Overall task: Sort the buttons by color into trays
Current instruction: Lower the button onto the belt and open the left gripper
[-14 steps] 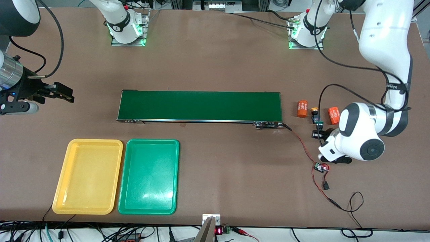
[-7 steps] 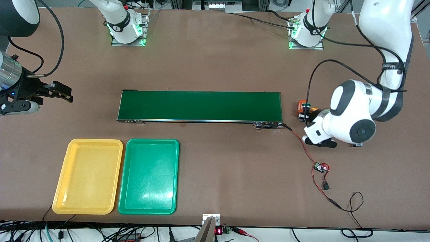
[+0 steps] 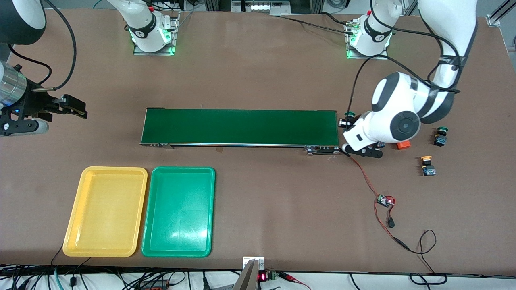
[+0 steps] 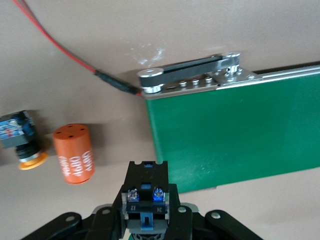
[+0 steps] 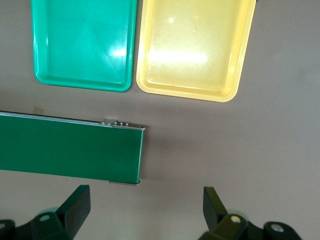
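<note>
My left gripper [image 3: 346,121] is shut on a green-capped button [image 3: 349,115] and holds it just off the conveyor's end at the left arm's end. In the left wrist view the gripper [image 4: 146,222] grips the button's black-and-blue body [image 4: 146,192]. A second green button [image 3: 441,135] and a yellow button [image 3: 427,165] stand on the table at the left arm's end. Another yellow button [image 4: 22,145] lies beside an orange cylinder [image 4: 75,152]. The yellow tray [image 3: 105,211] and the green tray [image 3: 178,211] are empty. My right gripper [image 3: 68,109] waits open over the table's right-arm end, also seen in the right wrist view [image 5: 145,210].
The long dark-green conveyor belt [image 3: 240,127] lies mid-table, farther from the front camera than the trays. An orange cylinder [image 3: 403,144] shows partly under the left arm. A small circuit board [image 3: 385,200] on red wire lies nearer the front camera than the conveyor's end.
My left arm has carried the green button from beside the orange cylinders toward the conveyor's end, uncovering two buttons on the table. The right arm has barely moved.
</note>
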Robot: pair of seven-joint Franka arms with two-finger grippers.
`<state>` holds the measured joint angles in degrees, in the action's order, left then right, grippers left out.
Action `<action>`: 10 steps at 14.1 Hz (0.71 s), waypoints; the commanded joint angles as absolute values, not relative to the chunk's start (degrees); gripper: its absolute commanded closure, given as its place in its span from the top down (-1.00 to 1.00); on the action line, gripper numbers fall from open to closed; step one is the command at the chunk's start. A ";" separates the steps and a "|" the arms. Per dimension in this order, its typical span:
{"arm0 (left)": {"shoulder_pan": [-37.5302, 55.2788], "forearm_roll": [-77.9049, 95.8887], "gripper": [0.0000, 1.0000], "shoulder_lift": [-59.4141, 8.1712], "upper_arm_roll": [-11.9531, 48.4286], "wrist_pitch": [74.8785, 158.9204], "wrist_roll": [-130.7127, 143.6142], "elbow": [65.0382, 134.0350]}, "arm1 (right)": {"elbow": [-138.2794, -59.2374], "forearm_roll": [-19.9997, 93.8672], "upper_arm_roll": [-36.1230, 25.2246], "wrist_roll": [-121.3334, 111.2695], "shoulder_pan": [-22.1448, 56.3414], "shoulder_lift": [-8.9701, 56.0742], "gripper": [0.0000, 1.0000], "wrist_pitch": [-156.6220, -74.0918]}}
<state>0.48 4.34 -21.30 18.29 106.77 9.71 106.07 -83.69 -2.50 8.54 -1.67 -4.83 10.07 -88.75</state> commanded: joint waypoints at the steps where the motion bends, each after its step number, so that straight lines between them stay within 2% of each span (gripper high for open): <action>1: 1.22 4.92 -1.00 -19.69 19.25 109.85 13.61 109.68 | -84.02 -2.37 8.61 -2.11 -5.27 9.23 1.00 -87.54; 7: 2.20 4.92 -1.00 -21.88 20.30 113.28 15.11 111.00 | -84.02 -2.37 8.53 -2.02 -5.89 9.14 1.00 -86.74; 10: 3.51 4.92 -1.00 -23.55 20.30 116.44 17.14 110.92 | -84.11 -2.37 8.61 -2.02 -5.89 9.49 1.00 -91.91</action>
